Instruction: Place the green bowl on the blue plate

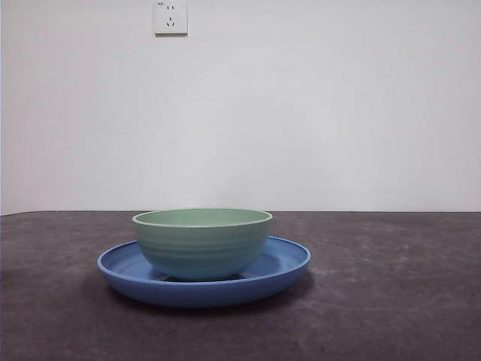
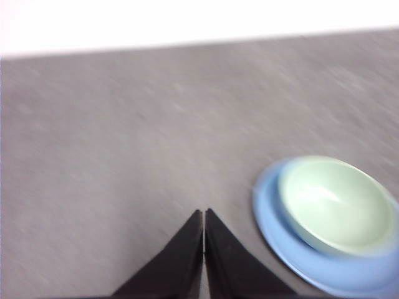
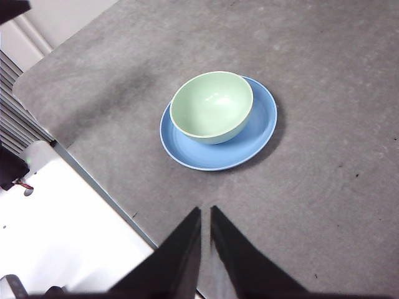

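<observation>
Spanning every view: one grey, mottled table [image 1: 391,301], backed in the front view by one white wall [image 1: 316,113] carrying one white power socket [image 1: 170,16] high up. Resting flat on that table: one blue plate [image 1: 282,265], wide, shallow and glossy, rim raised and sloping. Sitting upright inside the plate: one green bowl [image 1: 203,244], pale mint, faintly ridged outside, lighter at the rim, empty, its base touching the plate's floor and set slightly off centre toward one side of the rim, as seen in the right wrist view. Bowl narrower than plate, blue rim showing most of the way round it. Two grippers, neither touching anything: left gripper [image 2: 204,215] with jaws pressed together, hanging over bare table beside plate and bowl, its view blurred; right gripper [image 3: 206,212] with jaws nearly together, a thin slit between the tips, hanging well apart from the dishes above the table's edge.
</observation>
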You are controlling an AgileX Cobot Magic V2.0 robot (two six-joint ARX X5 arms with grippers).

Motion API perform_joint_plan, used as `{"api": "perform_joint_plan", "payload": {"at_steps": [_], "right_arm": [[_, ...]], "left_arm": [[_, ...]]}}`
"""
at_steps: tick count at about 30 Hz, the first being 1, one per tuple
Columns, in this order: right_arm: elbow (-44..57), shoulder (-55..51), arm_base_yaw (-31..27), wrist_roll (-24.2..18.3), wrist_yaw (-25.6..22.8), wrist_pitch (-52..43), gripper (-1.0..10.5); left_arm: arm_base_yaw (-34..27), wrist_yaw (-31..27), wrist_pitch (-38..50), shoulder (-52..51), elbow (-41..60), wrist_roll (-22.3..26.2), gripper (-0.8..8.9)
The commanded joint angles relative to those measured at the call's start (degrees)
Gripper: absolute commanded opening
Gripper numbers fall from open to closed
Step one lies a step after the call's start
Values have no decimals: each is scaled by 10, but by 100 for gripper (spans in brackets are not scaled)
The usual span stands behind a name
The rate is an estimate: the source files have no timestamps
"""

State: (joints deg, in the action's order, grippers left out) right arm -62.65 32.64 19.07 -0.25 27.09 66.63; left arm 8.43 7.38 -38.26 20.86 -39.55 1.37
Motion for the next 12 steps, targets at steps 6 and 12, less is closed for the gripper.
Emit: {"api": "perform_joint_plan", "payload": {"at_steps": [6, 12], "right_arm": [[-10, 2, 3, -6, 3, -6, 23], [-10, 2, 3, -6, 3, -6, 23]], "left_arm": [[-63, -1, 188, -109, 202, 5, 6], [-74, -7, 263, -154, 316, 5, 6]]}}
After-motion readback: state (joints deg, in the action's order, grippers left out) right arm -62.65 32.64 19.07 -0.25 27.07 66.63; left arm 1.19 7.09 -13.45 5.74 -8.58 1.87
